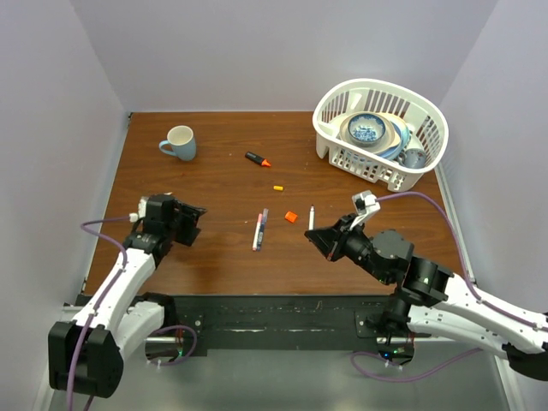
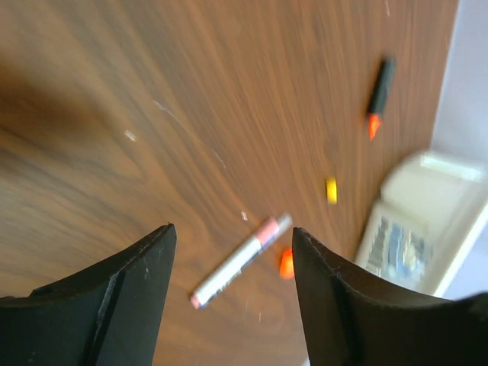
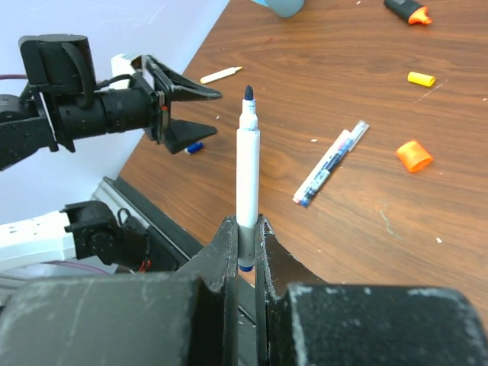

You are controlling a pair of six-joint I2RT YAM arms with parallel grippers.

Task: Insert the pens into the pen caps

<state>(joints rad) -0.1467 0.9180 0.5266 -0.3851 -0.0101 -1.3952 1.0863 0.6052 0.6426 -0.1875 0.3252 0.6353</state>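
My right gripper is shut on the lower end of a white pen, which points away from the jaws with its dark tip bare. My left gripper is open above the wood with nothing between its fingers. A small blue pen cap lies on the table just under it. Two pens lie side by side mid-table, one with a pink end. Near them are an orange cap and a yellow cap.
A black highlighter with an orange tip lies further back. A blue mug stands at the back left. A white basket with dishes sits at the back right. Another pale pen lies beyond the left gripper.
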